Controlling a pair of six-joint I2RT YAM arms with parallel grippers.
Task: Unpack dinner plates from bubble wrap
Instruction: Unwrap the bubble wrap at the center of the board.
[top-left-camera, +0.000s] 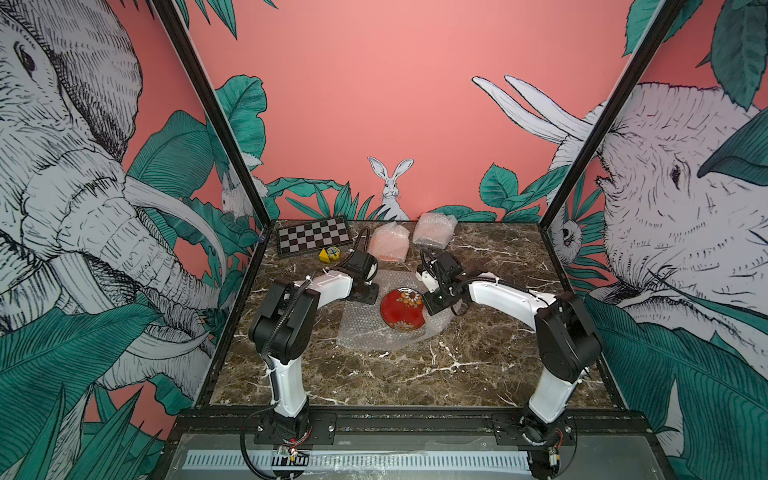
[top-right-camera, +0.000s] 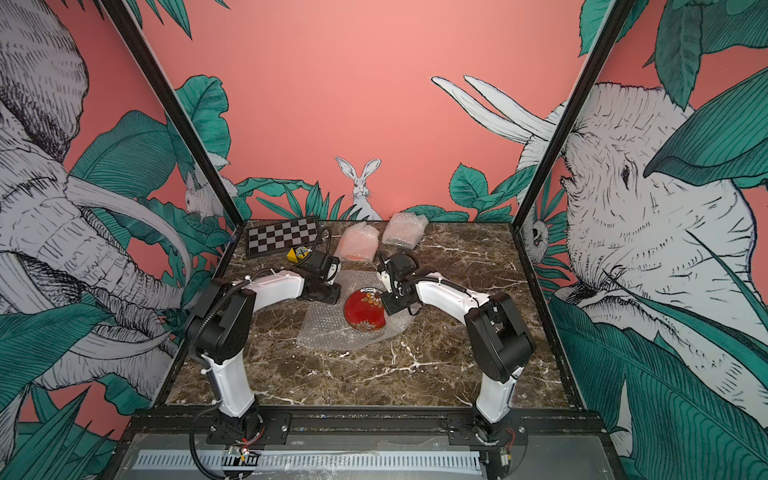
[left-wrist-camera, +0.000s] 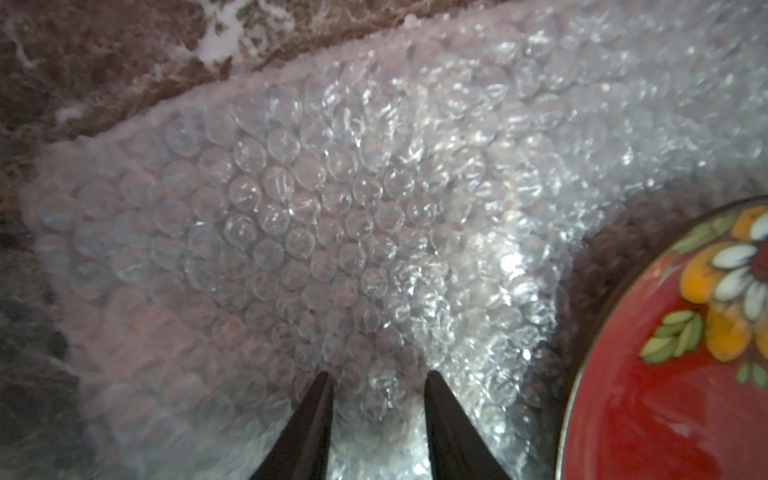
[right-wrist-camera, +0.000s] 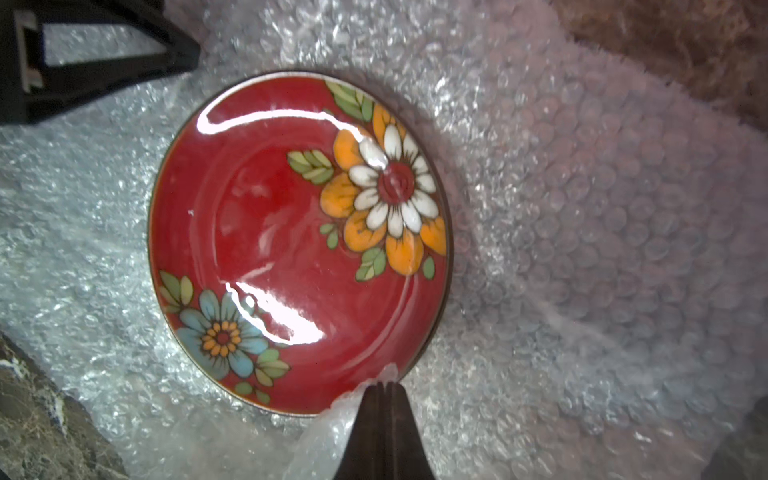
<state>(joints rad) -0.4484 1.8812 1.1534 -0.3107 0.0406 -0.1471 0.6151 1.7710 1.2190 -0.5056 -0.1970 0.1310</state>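
Lying bare on its opened bubble wrap (top-left-camera: 361, 330) at mid tabletop (top-left-camera: 478, 365), the red plate (right-wrist-camera: 299, 241) faces up; two wrapped bundles (top-left-camera: 388, 245) stand at the back. The right claw (right-wrist-camera: 384, 384) is closed on a fold of wrap at the plate's rim, seemingly to drag the sheet. The left claw (left-wrist-camera: 378, 374), jaws partly apart, meets the sheet beside the plate, probably pinning it.

Quantities in view: one red plate (top-left-camera: 402, 311); one flat bubble wrap sheet (top-left-camera: 361, 332); one orange-tinted wrapped bundle (top-left-camera: 388, 245); one clear wrapped bundle (top-left-camera: 434, 230); one checkered board (top-left-camera: 313, 239); one yellow block (top-left-camera: 326, 254).
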